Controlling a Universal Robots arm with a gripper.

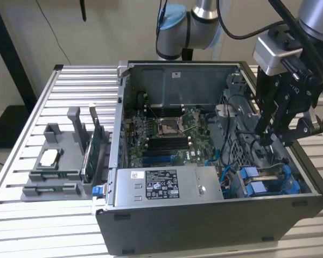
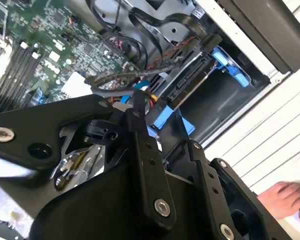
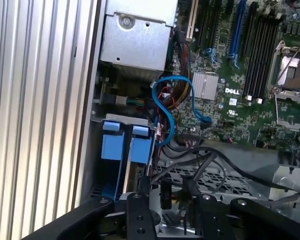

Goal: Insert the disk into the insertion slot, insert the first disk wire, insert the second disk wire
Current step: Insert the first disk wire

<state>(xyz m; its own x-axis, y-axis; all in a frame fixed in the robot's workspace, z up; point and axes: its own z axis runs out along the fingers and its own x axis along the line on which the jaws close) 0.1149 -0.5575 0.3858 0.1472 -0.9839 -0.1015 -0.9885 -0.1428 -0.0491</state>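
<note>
Computer case (image 1: 204,226), side open, on slatted table (image 1: 70,86). Contents: circuit board (image 1: 167,134), grey power box (image 1: 161,185), and the disk (image 1: 255,183) in its blue carrier, seated in the corner bay at the exterior view's right. Gripper (image 1: 268,137) is inside the case just above that bay, close to the side wall; it is open. Open room over the board.

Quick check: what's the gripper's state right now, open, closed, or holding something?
Gripper: lowered into the computer case near the disk; open.
</note>
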